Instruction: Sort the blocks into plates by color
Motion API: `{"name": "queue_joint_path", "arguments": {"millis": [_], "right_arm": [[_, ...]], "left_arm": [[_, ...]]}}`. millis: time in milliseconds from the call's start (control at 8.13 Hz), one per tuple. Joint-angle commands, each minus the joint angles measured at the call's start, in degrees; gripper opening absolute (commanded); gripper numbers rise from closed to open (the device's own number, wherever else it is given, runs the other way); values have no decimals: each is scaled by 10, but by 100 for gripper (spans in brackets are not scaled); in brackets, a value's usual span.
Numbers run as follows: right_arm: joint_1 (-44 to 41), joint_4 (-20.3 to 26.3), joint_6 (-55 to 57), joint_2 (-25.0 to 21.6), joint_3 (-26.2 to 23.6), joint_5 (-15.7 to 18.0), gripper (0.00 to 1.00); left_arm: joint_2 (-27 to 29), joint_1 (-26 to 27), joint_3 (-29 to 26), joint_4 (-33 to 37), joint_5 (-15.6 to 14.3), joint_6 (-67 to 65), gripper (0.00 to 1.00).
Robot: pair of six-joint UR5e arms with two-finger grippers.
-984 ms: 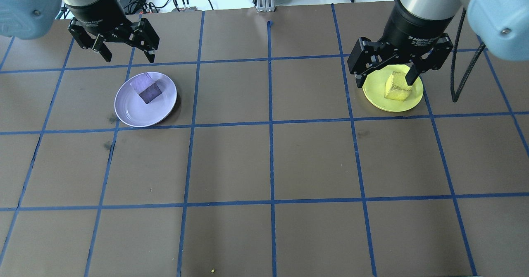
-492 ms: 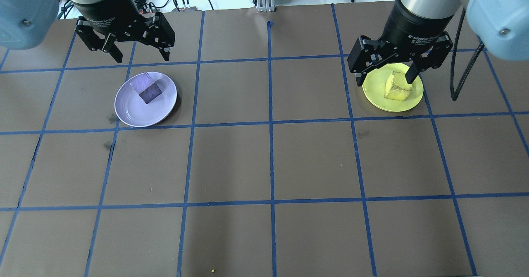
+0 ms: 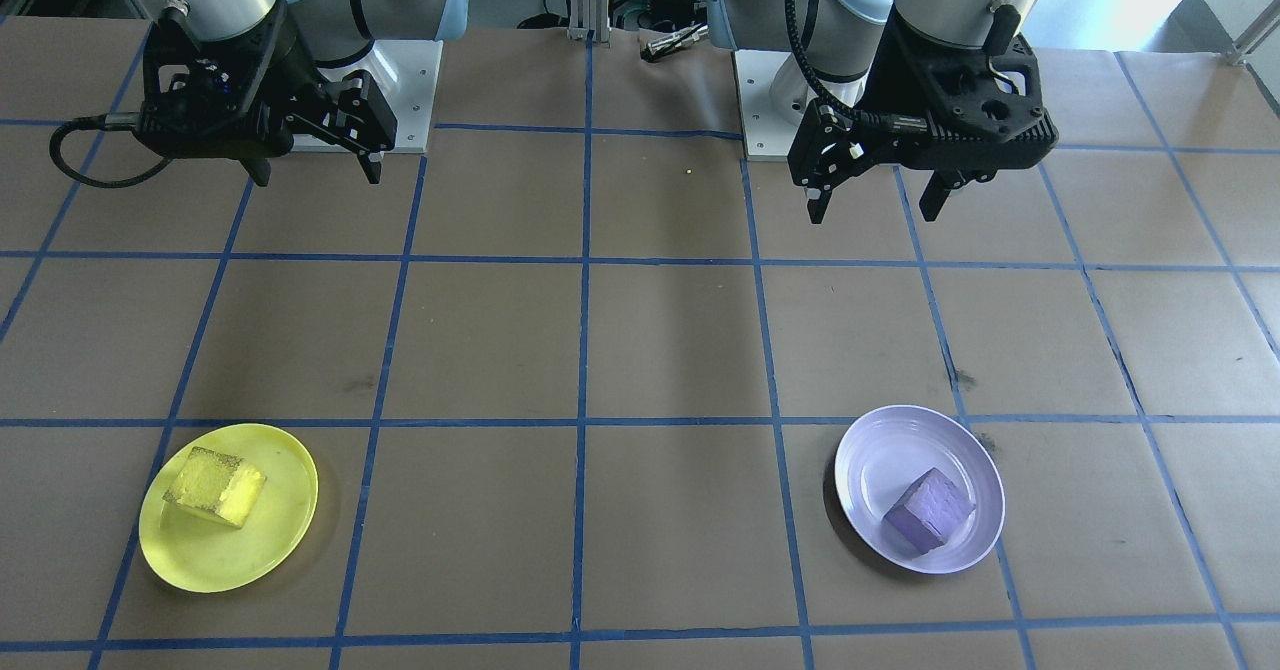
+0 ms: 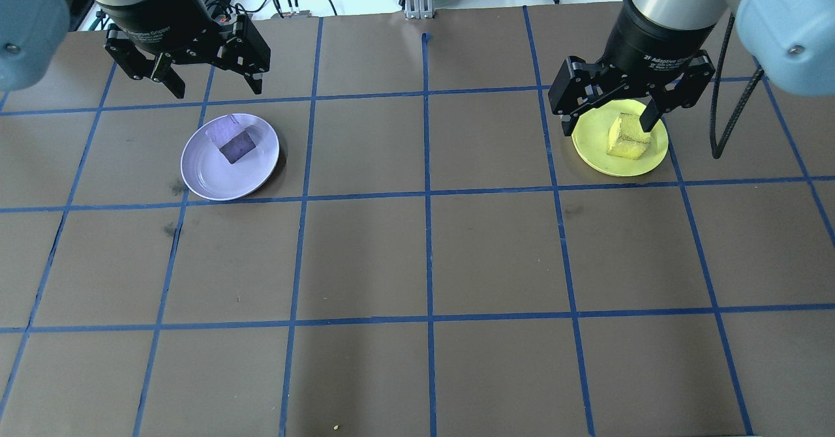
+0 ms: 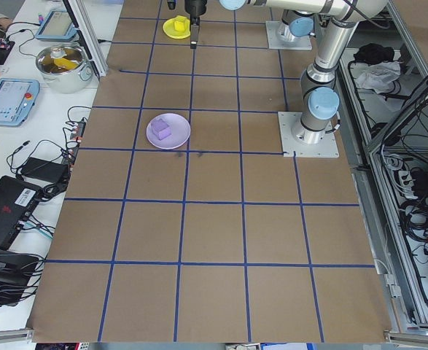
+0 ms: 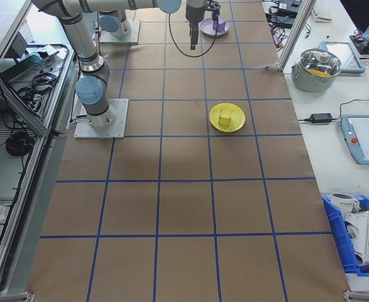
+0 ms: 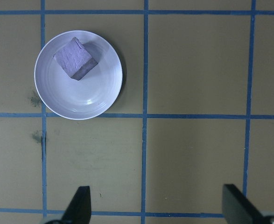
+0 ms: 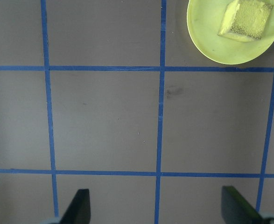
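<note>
— While both arms hover high, what reads on the right gripper?
— "2F Adaptive Gripper", partly legible; fingers apart, empty. Left gripper likewise spread.
— Blocks?
— Rough yellow cube on round yellow plate, right; purple cube on glossy lavender plate, upper left.

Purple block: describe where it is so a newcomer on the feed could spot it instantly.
Look at the brown table with its blue tape grid, on the robot's left side, beneath the open left gripper. A round lavender plate lies there, and the purple block sits inside it, toward the far rim. It is the only purple cube; the other block is yellow and sits on the yellow plate.
</note>
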State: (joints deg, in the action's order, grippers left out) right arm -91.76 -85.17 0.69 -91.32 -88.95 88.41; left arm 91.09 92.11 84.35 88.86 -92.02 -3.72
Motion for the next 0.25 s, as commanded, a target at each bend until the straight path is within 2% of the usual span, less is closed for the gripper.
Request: {"name": "queue_joint_path", "arguments": {"millis": [0,123], "right_arm": [[0,0,-1,0,0,1,100],[0,0,-1,0,0,1,100]], "left_arm": [[-4,0,1,-2,1,0,100],[-3,0,1,-2,1,0,100]]}}
